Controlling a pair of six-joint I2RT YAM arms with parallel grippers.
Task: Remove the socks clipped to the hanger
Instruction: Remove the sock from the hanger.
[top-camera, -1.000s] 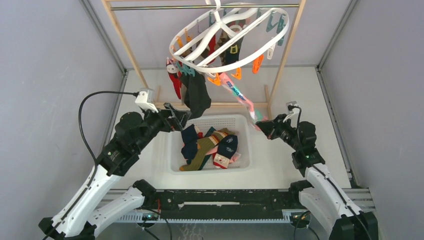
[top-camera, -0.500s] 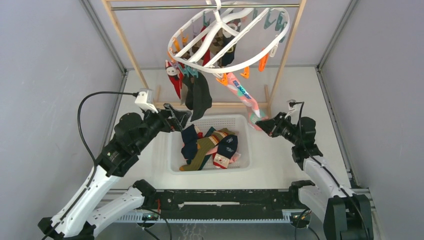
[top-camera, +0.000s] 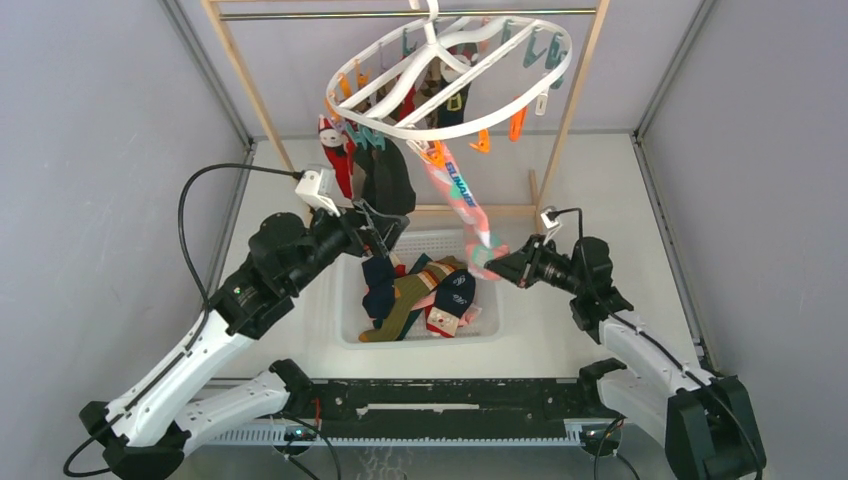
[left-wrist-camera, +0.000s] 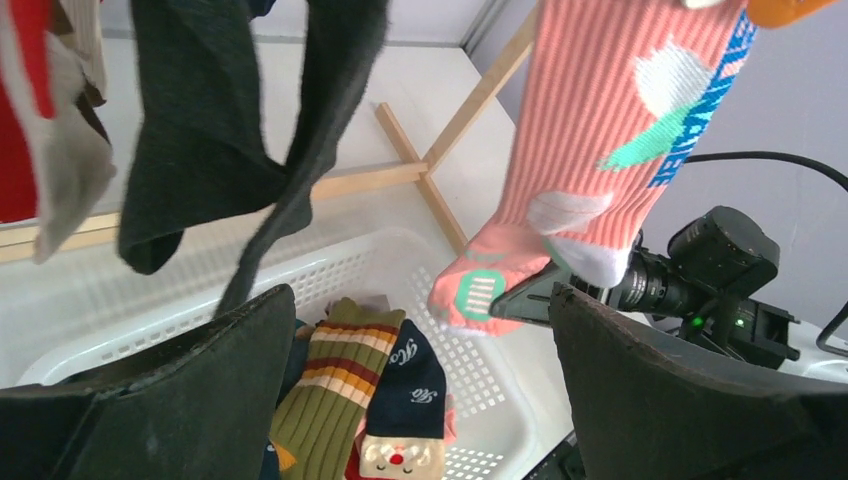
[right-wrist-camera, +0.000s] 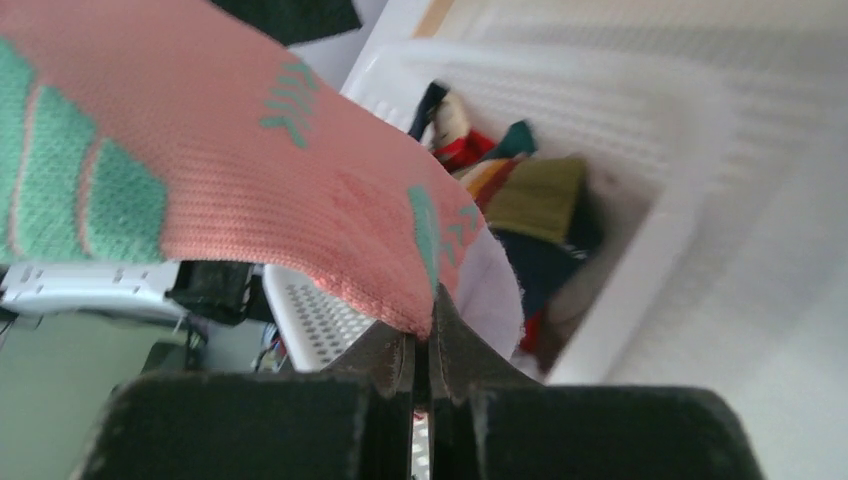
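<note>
The white oval hanger (top-camera: 505, 112) hangs tilted from the rod, with orange and teal clips. A salmon pink sock (top-camera: 455, 192) hangs stretched from an orange clip down to my right gripper (top-camera: 498, 266), which is shut on its toe (right-wrist-camera: 400, 250) over the basket's right side. The pink sock also shows in the left wrist view (left-wrist-camera: 600, 130). A black sock (top-camera: 385, 180) and a red sock (top-camera: 343, 165) hang clipped at the hanger's left. My left gripper (top-camera: 385, 230) is open and empty just below the black sock (left-wrist-camera: 210, 140).
A white mesh basket (top-camera: 350, 335) under the hanger holds several loose socks, among them an olive striped one (left-wrist-camera: 320, 400) and a navy Santa one (left-wrist-camera: 415, 400). The wooden rack frame (top-camera: 250, 85) stands behind the basket, its base bar (left-wrist-camera: 350, 180) along the table.
My right gripper has pulled the pink sock's toe left and nearer, over the basket. The hanger has swung left. My left gripper has moved up and right towards the black sock.
</note>
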